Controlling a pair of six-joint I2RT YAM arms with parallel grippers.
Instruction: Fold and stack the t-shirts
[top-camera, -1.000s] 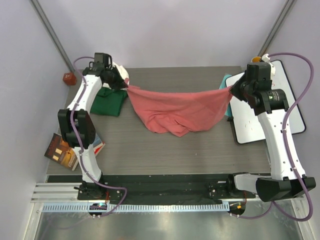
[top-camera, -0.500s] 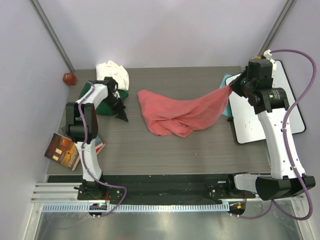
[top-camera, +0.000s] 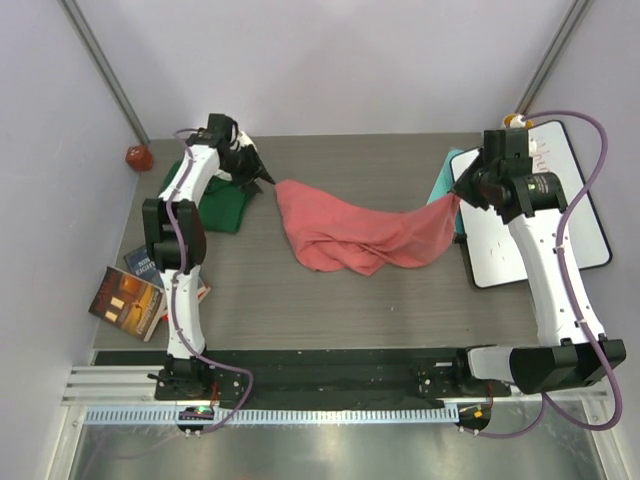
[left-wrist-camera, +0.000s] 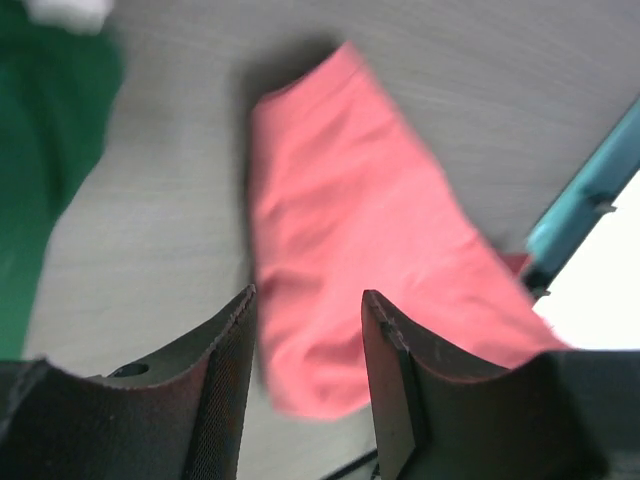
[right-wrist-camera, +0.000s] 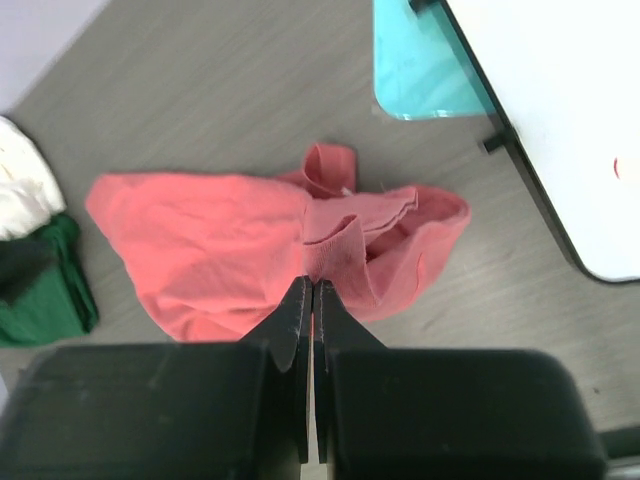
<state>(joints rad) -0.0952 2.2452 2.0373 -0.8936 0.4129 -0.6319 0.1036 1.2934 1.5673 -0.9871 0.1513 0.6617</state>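
Frame's left edge crops white shirt (right-wrist-camera: 20, 178); outstretched left gripper (left-wrist-camera: 305, 300) gapes empty; right gripper (right-wrist-camera: 312, 285) pinches pink shirt (right-wrist-camera: 200, 240).

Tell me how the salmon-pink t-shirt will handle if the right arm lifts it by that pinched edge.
Probably floppy: the salmon-pink t-shirt sags from the right gripper down to a crumpled heap on the table. Likely light, since a thin pinch holds that edge up. Pushed, it would probably bunch rather than slide whole.

There are one pink t-shirt (top-camera: 350, 235), one green t-shirt (top-camera: 225, 205), one white t-shirt (right-wrist-camera: 20, 185), two books (top-camera: 125, 300) and one whiteboard (top-camera: 540, 225).
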